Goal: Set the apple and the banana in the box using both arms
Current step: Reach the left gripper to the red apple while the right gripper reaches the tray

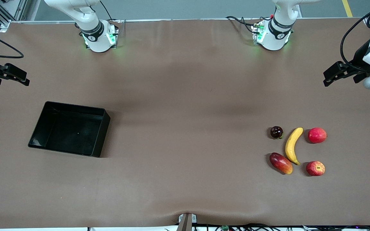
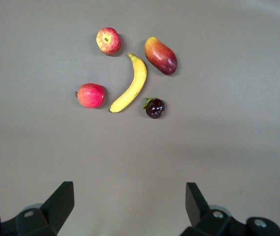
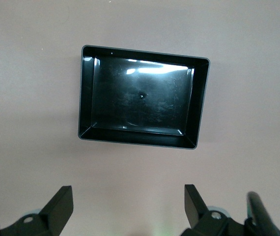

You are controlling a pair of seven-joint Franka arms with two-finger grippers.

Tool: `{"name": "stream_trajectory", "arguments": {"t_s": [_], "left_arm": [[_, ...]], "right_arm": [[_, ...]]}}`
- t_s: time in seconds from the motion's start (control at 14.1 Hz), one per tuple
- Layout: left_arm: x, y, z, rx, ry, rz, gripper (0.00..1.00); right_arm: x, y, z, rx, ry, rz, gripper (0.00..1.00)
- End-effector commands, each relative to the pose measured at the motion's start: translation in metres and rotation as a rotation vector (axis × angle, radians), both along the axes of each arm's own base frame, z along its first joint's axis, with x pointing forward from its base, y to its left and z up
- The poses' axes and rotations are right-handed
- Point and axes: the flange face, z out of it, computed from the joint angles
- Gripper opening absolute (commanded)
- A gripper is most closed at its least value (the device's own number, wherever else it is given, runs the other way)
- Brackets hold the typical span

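The apple [image 1: 315, 168] lies near the left arm's end of the table, nearest the front camera of the fruits; it also shows in the left wrist view [image 2: 108, 41]. The banana [image 1: 293, 145] [image 2: 131, 84] lies beside it, in the middle of the fruit group. The black box [image 1: 101, 132] stands empty toward the right arm's end and shows in the right wrist view [image 3: 84, 98]. My left gripper [image 1: 329, 78] [image 2: 127, 201] is open and empty, up in the air, clear of the fruits. My right gripper [image 1: 23, 80] [image 3: 128, 204] is open and empty, up in the air, clear of the box.
A plain pinkish-red round fruit [image 1: 317, 135] [image 2: 91, 95], a red-and-yellow mango-like fruit [image 1: 280, 163] [image 2: 160, 55] and a small dark fruit [image 1: 276, 132] [image 2: 154, 108] lie round the banana. Bare brown table lies between box and fruits.
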Motion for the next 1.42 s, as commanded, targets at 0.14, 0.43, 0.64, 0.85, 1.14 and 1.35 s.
{"name": "stream_trajectory", "arguments": {"t_s": [0.14, 0.43, 0.64, 0.85, 1.14, 1.35], "left_arm": [[-0.002, 0.003, 0.007, -0.010, 0.006, -0.002, 1.00], [0.017, 0.005, -0.015, -0.014, 0.039, 0.001, 1.00], [0.048, 0.023, -0.046, -0.025, 0.079, -0.036, 1.00], [0.081, 0.028, -0.092, -0.031, 0.069, -0.046, 1.00], [0.124, 0.032, -0.174, 0.011, 0.057, -0.100, 1.00], [0.154, 0.035, -0.234, 0.040, 0.000, -0.236, 1.00]], "right_arm": [[0.003, -0.015, 0.000, 0.017, 0.003, -0.047, 1.00], [0.004, -0.016, -0.002, 0.023, 0.004, -0.048, 1.00], [0.006, -0.015, -0.004, 0.021, 0.007, -0.047, 1.00], [0.008, -0.016, -0.008, 0.019, 0.015, -0.048, 1.00], [0.032, -0.015, -0.032, -0.004, 0.052, -0.045, 1.00], [0.055, -0.034, -0.081, -0.051, 0.133, -0.062, 1.00]]}}
